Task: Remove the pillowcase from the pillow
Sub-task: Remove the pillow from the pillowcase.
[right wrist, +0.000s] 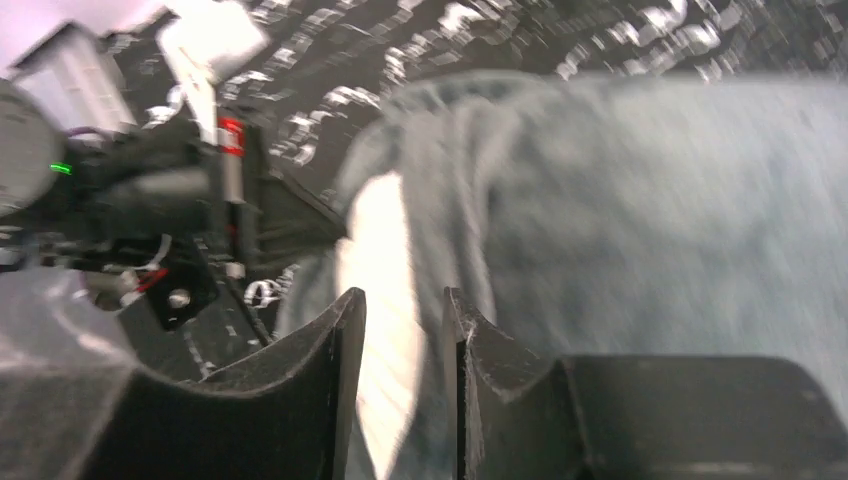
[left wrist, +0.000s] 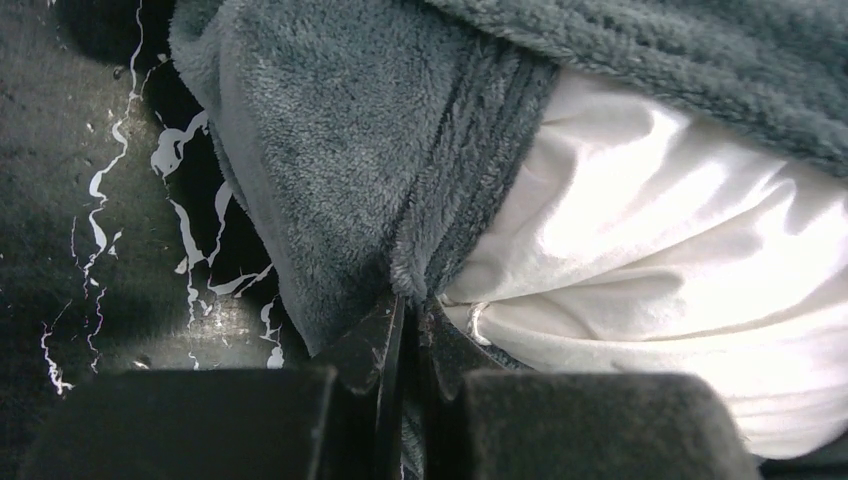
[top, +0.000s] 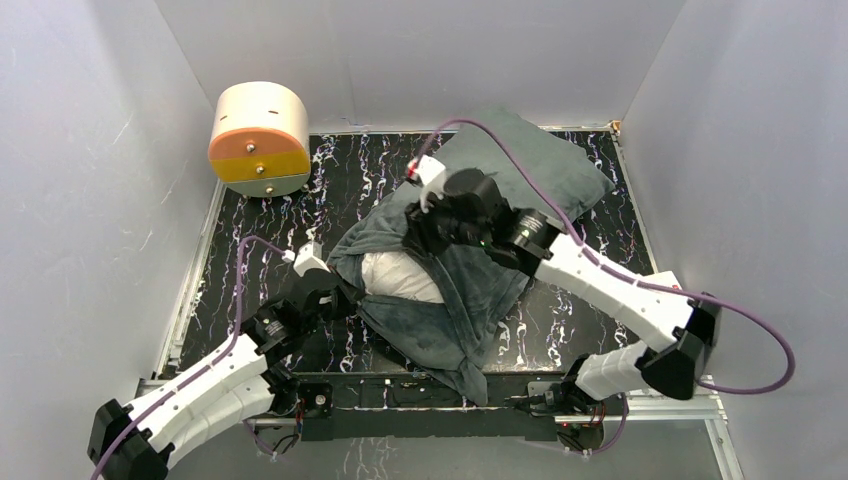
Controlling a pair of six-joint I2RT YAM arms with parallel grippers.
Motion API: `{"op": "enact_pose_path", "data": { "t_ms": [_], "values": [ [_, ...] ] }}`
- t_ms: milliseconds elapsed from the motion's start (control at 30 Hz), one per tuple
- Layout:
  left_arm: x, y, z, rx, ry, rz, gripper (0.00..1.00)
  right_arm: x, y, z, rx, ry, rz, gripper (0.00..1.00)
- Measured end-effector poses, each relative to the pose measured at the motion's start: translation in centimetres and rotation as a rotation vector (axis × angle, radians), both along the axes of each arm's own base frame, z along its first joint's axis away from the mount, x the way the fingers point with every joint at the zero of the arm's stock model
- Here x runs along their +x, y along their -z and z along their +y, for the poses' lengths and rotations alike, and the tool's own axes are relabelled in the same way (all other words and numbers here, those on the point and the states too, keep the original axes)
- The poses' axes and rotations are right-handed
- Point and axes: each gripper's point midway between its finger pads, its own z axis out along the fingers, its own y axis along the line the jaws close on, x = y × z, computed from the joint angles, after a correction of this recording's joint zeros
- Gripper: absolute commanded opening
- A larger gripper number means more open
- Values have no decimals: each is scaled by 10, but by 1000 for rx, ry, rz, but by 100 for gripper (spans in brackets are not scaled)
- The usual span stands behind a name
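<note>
The left gripper [left wrist: 405, 322] is clamped on the hem of the plush grey-green pillowcase [left wrist: 330, 180], which bunches just ahead of its tips. To their right bulges the wrinkled white pillow [left wrist: 650, 260]. The right gripper [right wrist: 405, 335] hangs over the fabric, jaws apart.

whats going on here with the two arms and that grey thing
Two robot arms are working a grey-green pillowcase off a white pillow. The left gripper is shut on the pillowcase's open edge, where part of the pillow shows. The right gripper hangs over the bundle, jaws apart, holding nothing. Most of the pillow looks covered.
</note>
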Motion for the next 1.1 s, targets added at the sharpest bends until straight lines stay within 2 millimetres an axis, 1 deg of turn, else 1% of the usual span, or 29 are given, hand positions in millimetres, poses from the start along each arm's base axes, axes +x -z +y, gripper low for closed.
{"op": "enact_pose_path", "data": {
  "t_ms": [67, 133, 200, 233, 267, 300, 400, 433, 467, 500, 533, 567, 600, 633, 667, 700, 767, 800, 933, 1000, 1067, 1100],
  "values": [
    [0, -5, 0, -6, 11, -23, 0, -5, -23, 24, 23, -115, -7, 49],
    [-1, -10, 0, -9, 23, -40, 0, -4, -37, 43, 24, -183, -18, 53],
    [-2, -11, 1, -8, 32, -47, 0, 1, -39, 57, 8, -215, -23, 57],
    [-3, -12, 1, -6, 37, -48, 0, 4, -35, 65, -5, -227, -19, 58],
    [-3, -12, 1, -6, 41, -48, 0, 9, -29, 71, -26, -235, -15, 59],
    [-4, -12, 0, -5, 45, -48, 0, 12, -18, 78, -56, -243, -5, 60],
    [-4, -12, 0, -7, 52, -46, 0, 27, 20, 91, -181, -236, 13, 60],
    [-5, -12, -1, -8, 53, -45, 0, 34, 37, 96, -241, -232, 13, 59],
    [-5, -12, -1, -9, 54, -45, 0, 37, 50, 99, -279, -234, 14, 56],
    [-5, -12, -1, -9, 54, -44, 0, 42, 63, 101, -327, -232, 10, 50],
    [-5, -12, -1, -10, 54, -44, 0, 46, 76, 102, -372, -226, 1, 42],
    [-5, -12, -1, -10, 55, -44, 0, 53, 86, 101, -417, -213, -13, 28],
    [-5, -12, -1, -11, 55, -44, 0, 58, 92, 100, -455, -198, -33, 14],
    [-5, -12, -1, -10, 55, -44, 0, 62, 96, 99, -484, -181, -56, 3],
    [-5, -12, -1, -10, 55, -44, 0, 67, 96, 97, -502, -159, -80, 0],
    [-5, -12, 0, -10, 55, -44, 0, 71, 94, 95, -514, -137, -100, 0],
    [-5, -14, 0, -11, 54, -44, 0, 83, 83, 93, -505, -63, -169, 0],
    [-5, -15, 0, -13, 53, -46, 0, 89, 77, 88, -502, -24, -205, 1],
    [-5, -24, -2, -34, 50, -54, 0, 105, 55, 58, -504, 113, -321, 4],
    [-5, -28, -4, -51, 53, -61, 0, 115, 45, 46, -490, 174, -337, 3],
    [-5, -31, -5, -63, 50, -69, 0, 130, 44, 30, -472, 241, -309, 2],
    [-4, -32, -6, -71, 48, -74, 0, 136, 49, 23, -455, 275, -283, 1]
  ]
}}
